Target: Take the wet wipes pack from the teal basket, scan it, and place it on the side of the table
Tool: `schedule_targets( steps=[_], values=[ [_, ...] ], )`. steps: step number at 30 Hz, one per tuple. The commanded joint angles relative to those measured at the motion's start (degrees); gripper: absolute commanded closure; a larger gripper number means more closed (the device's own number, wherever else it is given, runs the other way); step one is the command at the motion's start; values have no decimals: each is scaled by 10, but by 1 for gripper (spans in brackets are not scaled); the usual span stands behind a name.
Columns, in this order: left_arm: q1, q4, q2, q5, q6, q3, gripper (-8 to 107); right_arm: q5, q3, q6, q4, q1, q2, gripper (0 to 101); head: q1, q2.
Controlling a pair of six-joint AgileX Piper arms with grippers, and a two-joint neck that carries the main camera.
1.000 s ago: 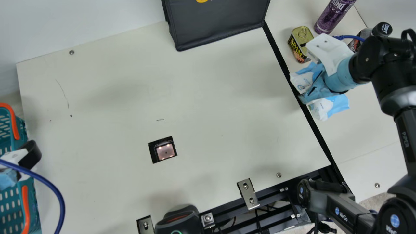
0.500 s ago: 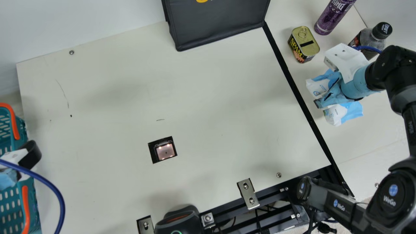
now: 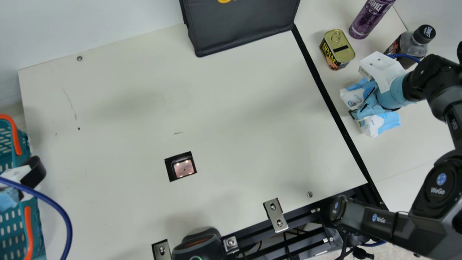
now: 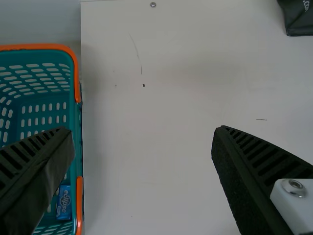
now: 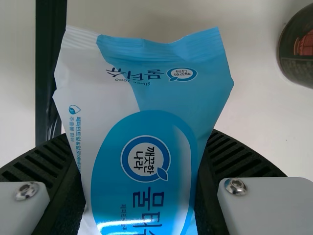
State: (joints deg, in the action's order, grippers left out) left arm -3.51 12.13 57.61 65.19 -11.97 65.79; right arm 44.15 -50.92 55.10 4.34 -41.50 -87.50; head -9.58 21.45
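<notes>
A robotics lab mocked up as a checkout. Robot arm right, scanner in the counter, basket left.

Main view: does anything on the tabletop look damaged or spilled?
No spill that I can see. The tabletop has a thin scratch and a dark fleck toward the teal basket, probably just wear.

In the main view, the teal basket and the left claw are cut off by the left edge, and the black bag and purple bottle by the top edge. The right claw covers the middle of the wet wipes pack, whose end the right wrist view's bottom edge crops. In the left wrist view, a finger hides part of the basket's inside and partly overlaps a small blue packet.
</notes>
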Motion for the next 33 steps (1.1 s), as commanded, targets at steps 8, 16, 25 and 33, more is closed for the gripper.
schedule_targets(
  steps=[8, 16, 25, 33],
  values=[
    [0, 0, 0, 0, 0, 0, 9, -9, -5, 0, 1, 5, -13, 75, 17, 1],
    [0, 0, 0, 0, 0, 0, 9, -15, -5, -5, -5, 7, -17, 48, 17, 1],
    [0, 0, 0, 0, 0, 0, 9, -21, -2, -6, -10, 12, -11, 18, 17, 1],
    [0, 0, 0, 0, 0, 0, 9, 2, -10, -30, -26, 26, 17, 6, 17, 1]
  ],
)
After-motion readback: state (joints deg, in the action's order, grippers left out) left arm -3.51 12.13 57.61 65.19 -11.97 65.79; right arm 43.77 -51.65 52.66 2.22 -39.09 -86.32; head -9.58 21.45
